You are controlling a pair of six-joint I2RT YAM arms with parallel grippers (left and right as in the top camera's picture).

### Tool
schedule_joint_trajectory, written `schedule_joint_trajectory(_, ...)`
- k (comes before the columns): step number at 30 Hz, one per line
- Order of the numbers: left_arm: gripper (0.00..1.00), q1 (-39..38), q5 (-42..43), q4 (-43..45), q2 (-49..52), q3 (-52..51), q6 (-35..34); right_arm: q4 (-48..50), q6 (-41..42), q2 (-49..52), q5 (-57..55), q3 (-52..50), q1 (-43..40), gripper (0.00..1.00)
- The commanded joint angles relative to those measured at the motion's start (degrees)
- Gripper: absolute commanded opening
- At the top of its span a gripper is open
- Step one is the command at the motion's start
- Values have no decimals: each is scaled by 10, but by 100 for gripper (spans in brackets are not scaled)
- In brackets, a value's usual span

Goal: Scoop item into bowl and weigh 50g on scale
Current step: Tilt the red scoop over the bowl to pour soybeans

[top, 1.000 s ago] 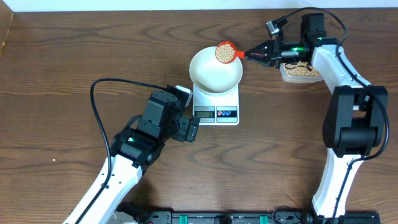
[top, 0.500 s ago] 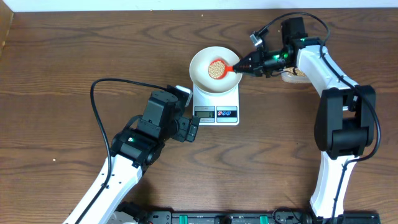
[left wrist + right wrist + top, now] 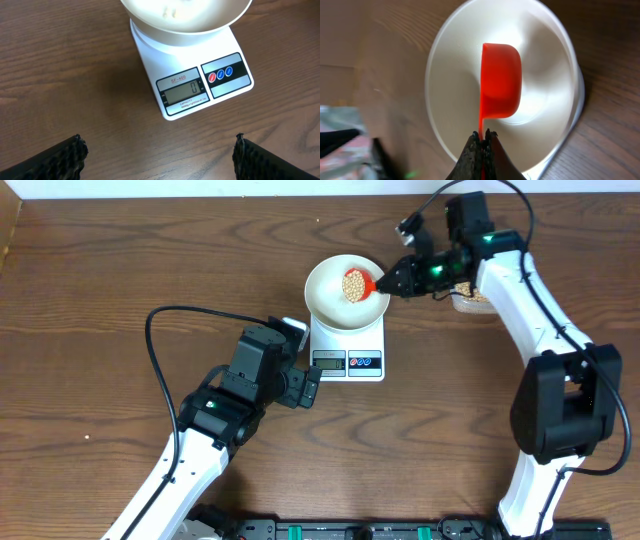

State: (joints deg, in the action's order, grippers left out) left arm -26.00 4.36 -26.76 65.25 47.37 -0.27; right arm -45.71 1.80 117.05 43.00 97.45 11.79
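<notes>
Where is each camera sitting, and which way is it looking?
Overhead: fixed above the table, looking straight down at the scale, white bowl, left arm and right arm.
Left wrist: on the left arm, facing the scale's display; the open left pincer shows fingers at the bottom corners.
Right wrist: on the right arm, looking along the right pincer, which grips a red scoop over the bowl.
Shared: all three see the bowl.

Even bright light, soft shadows, rt-wrist foreground blurred
</notes>
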Motion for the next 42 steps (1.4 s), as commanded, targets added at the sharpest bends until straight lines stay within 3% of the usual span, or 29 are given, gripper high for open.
schedule_joint_trajectory(1, 95, -1, 1, -1, 2, -1, -9, -2, -40, -24, -83, 11, 28, 1)
schedule_joint_trajectory(11, 95, -1, 1, -1, 2, -1, -9, -3, -73, -63, -264, 11, 84, 1)
schedule_joint_trajectory(23, 95, -1, 1, -1, 2, -1, -9, -8, -83, -66, -251, 11, 91, 1)
schedule_joint_trajectory(33, 96, -1, 1, -1, 2, -1, -9, 5, -48, -66, -99, 11, 33, 1)
schedule_joint_trajectory(42, 95, -1, 1, -1, 2, -1, -9, -3, -68, -66, 72, 11, -33, 1)
